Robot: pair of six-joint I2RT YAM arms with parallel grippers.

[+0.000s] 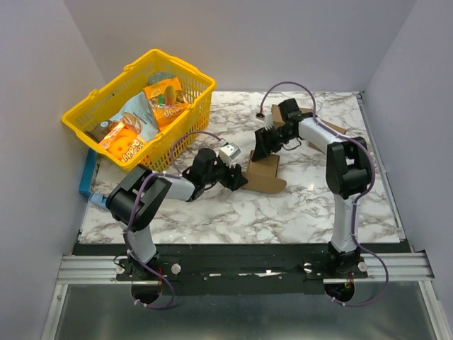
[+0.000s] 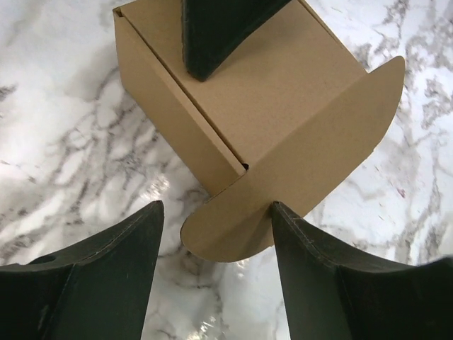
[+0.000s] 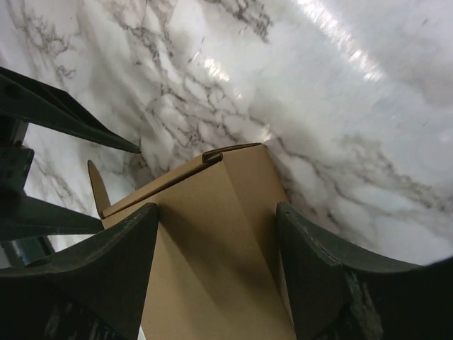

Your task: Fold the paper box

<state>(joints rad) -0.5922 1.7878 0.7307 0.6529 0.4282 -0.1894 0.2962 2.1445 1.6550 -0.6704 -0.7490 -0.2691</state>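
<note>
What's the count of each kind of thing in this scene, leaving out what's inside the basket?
Grippers: 2, the left gripper and the right gripper
Paper box: 1
Yellow basket: 1
Blue flat item under the basket: 1
Other cardboard behind the right arm, partly hidden: 2
Total: 7

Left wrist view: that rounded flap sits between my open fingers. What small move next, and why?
Probably close the left gripper on the rounded flap of the paper box, to then bend it against the side wall. The flap juts out between the open fingers, unfolded, while a finger of the right gripper rests on the box's top, apparently steadying it.
</note>
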